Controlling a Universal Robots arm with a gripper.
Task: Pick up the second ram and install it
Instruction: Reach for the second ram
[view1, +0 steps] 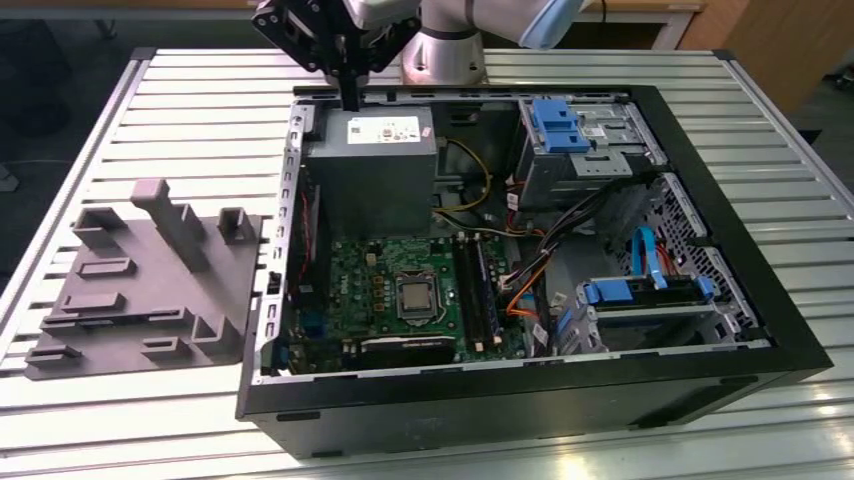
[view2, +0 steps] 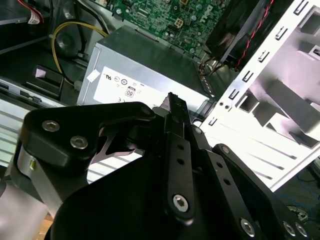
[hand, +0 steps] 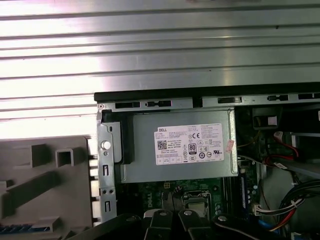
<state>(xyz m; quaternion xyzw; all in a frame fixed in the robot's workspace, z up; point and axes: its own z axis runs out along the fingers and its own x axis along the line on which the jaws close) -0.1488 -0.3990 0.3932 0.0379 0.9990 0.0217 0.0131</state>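
Grey moulded plastic tray (view1: 220, 300) at the exterior view's left, the second ram (hand: 25, 229), a thin dark stick, on edge in its near slot. Beside it, open black computer case (view1: 534, 395) holding green motherboard (view1: 354, 265) and grey power supply (view1: 367, 175). Over the case's far end, black gripper (view1: 350, 100), fingertips (view2: 176, 140) clenched together, empty.

The silver robot arm with pale blue joint caps (view1: 514, 18) bends in at the top of the exterior view, its black linkage gripper (view1: 350, 98) pointing straight down. In the second wrist view its slim black fingers (view2: 175, 150) lie pressed together.
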